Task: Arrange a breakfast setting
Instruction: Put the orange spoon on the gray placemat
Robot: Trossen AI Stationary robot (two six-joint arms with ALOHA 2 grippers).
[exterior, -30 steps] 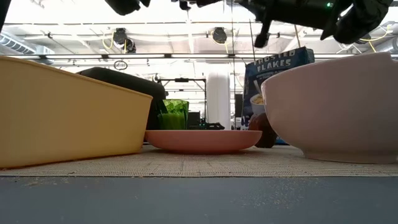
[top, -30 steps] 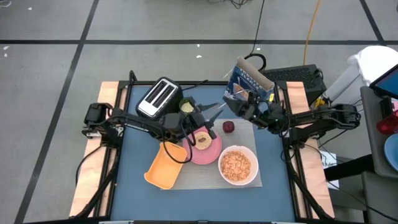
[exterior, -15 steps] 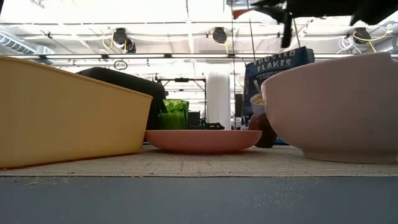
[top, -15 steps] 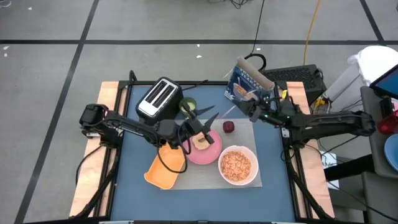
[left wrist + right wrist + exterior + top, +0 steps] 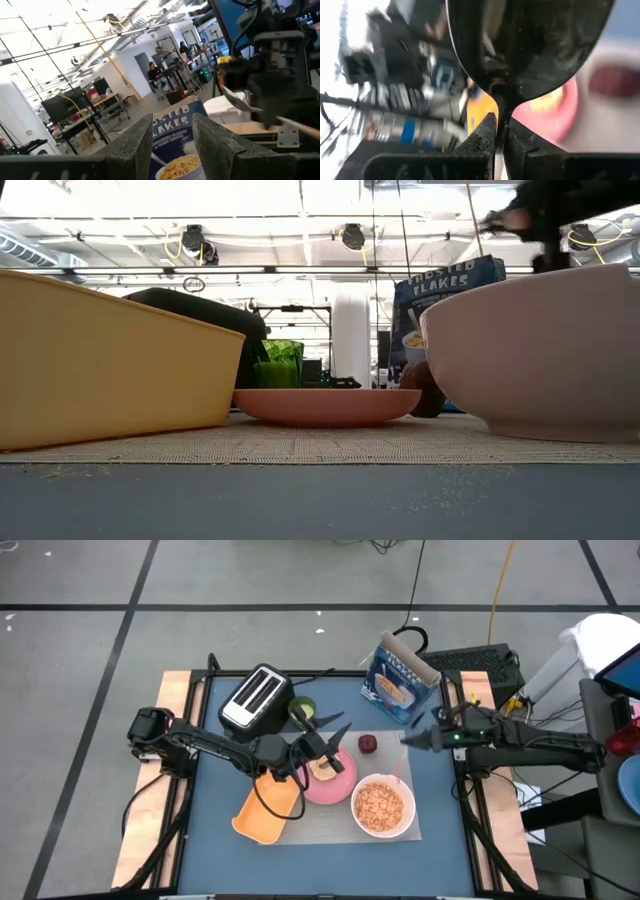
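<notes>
Grey first, looking straight down from the high view: finding a grey rectangular woven mat (image 5: 320,826) spread on the blue table top, carrying a round pink plate (image 5: 340,789) with a toasted bagel (image 5: 323,768) on it, a round white bowl (image 5: 354,810) full of tan cereal (image 5: 381,805) just beside the plate, and a small dark-red fruit (image 5: 368,744) near the mat's far edge. Noting a yellow rectangular tray (image 5: 262,815) touching the plate's left side, a black-and-silver toaster (image 5: 256,697) at the far left, and a blue cereal box (image 5: 400,680) at the far right. Hovering over the bagel with the left gripper (image 5: 335,733); reaching in from the right table edge with the right gripper (image 5: 408,739), well apart from the fruit. Moving to the low view: seeing the tray wall, the plate, the fruit behind it and the big bowl lined up on the mat, the box standing behind. Looking through the left wrist view: finding two dark fingers (image 5: 135,145) parted with nothing between them, the box lying beyond. Looking through the right wrist view: finding the fingers clenched on the handle of a shiny metal spoon (image 5: 530,45), its bowl filling the picture.
</notes>
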